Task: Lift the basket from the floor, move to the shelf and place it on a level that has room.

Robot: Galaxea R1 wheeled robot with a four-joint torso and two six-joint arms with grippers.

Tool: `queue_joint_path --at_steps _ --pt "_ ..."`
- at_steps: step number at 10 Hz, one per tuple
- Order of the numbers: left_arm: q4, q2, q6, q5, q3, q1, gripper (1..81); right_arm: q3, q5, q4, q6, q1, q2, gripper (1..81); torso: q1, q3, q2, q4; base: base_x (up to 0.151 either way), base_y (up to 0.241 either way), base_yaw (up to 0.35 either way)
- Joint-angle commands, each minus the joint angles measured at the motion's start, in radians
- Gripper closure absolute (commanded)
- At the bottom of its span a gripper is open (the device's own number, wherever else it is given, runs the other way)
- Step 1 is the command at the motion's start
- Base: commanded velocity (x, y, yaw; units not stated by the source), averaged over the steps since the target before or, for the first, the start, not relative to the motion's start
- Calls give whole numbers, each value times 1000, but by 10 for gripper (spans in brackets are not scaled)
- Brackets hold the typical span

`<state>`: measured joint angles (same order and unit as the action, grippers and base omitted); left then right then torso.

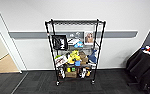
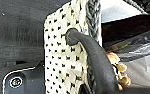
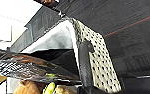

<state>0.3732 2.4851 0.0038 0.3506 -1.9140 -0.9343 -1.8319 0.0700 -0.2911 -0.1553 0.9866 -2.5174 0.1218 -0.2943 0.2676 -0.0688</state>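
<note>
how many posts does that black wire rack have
4. The shelf has two posts on the left side, one front and one back, and two on the right side likewise. All four rise to the top level against the wall.

- White wall [image 1: 121, 15] with a grey horizontal band [image 1: 121, 34], well ahead of both arm ends.
- Dark grey carpet floor [image 1: 111, 85], also seen below the left arm end.
- Tan wooden flooring [image 1: 3, 65] ahead-left, past a doorway.
- Dark bulky furniture [image 1: 143, 67] ahead-right, too blurred to tell apart.
- Even, bright light.
</note>
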Motion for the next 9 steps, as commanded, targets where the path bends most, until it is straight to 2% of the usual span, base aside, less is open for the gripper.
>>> queue_joint_path --at_steps 1,4,5,6,9 --pt "15 -26 18 67 35 111 811 36 22 -17 -10 -113 29 811 -63 0 -97 0 0 0 0" --pt "15 -26 18 67 36 111 811 37 22 -17 -10 -110 29 811 -122 0 -197 0 0 0 0" --pt "15 -26 19 67 36 111 811 37 22 -17 -9 -108 29 811 -86 0 -133 0 0 0 0" --pt "15 -26 19 67 36 111 811 37 22 -17 -9 -105 29 811 -98 0 -167 0 0 0 0" --pt "15 -24 19 67 36 110 811 42 22 -17 -9 -97 29 811 -104 0 -192 0 0 0 0"
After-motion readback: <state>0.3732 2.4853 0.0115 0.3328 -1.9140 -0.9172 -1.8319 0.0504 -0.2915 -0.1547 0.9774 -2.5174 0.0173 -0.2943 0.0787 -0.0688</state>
